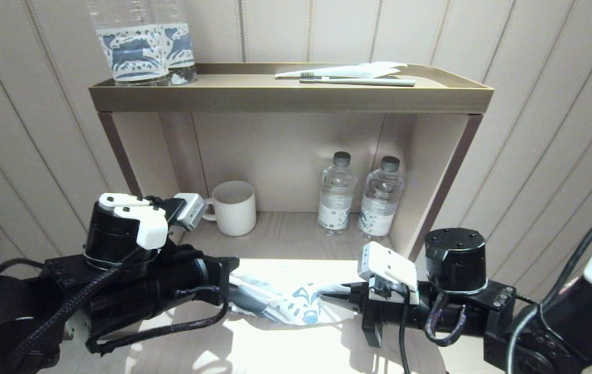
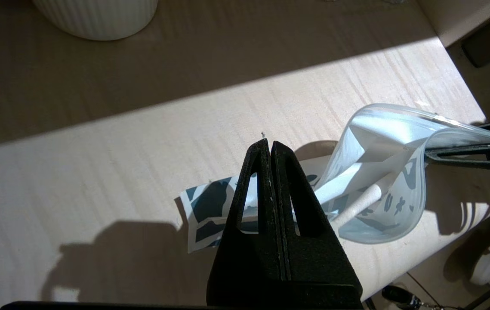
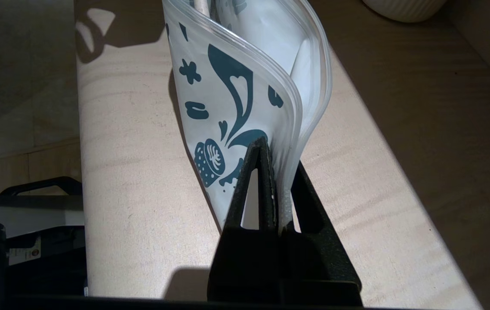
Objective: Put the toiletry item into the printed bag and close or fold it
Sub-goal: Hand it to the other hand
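The printed bag point(image 1: 298, 306), white with blue-teal motifs, sits at the sunlit front of the lower shelf between my two grippers. My right gripper point(image 3: 277, 159) is shut on the edge of the bag's mouth and holds that end lifted and curled point(image 2: 382, 129). Inside the mouth shows the toothbrush's white handle point(image 2: 359, 206); its head and the small tube are hidden. My left gripper point(image 2: 269, 144) is shut with nothing between its jaws. It hovers over the bag's flat far end point(image 2: 206, 206). In the head view the left gripper point(image 1: 259, 305) overlaps the bag's left part, facing the right gripper point(image 1: 323, 297).
A ribbed white cup point(image 1: 233, 208) and two small water bottles point(image 1: 336, 192) stand at the back of the lower shelf. On the top tray point(image 1: 285, 98) are clear bottles with horse labels point(image 1: 134, 47) and a greyish toothbrush with its wrapper point(image 1: 358, 80). The shelf's side wall point(image 1: 431, 182) rises on the right.
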Controlling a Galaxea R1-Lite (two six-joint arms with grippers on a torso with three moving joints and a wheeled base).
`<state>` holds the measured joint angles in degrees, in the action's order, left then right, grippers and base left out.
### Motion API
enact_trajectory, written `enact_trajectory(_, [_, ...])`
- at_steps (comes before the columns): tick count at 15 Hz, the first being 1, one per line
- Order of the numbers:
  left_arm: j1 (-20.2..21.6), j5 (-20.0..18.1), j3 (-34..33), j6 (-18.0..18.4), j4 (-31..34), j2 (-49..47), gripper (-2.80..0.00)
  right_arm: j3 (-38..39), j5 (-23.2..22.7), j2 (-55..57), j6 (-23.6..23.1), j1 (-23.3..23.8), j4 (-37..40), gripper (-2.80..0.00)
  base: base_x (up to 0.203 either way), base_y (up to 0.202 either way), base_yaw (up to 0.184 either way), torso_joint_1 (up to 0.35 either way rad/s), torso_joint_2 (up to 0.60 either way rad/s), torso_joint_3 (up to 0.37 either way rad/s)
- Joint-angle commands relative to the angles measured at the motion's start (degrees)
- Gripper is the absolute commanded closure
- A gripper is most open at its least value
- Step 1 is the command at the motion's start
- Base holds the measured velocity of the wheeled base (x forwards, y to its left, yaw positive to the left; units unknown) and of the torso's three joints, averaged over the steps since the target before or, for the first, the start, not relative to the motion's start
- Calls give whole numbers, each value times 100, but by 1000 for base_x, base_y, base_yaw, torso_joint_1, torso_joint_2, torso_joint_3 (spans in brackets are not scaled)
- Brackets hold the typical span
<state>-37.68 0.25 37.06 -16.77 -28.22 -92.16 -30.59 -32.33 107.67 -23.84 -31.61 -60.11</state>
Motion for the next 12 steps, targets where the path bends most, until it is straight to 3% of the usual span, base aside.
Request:
enact_trajectory(1, [-11,26,105,-9,-14,-90,0,0,-19,0,-15,-3,-36,0,0,0,0,0,0,0])
enact_trajectory(7, [1,127,204,-4,32,66,0,18,-19,-44,-15,-29,-36,0,0,0,0,0,0,0])
enact_trajectory(12, [713,126,-311,48,168,991,0,-18,56,-153,-6,-29,-53,0,0,0,0,0,0,0])
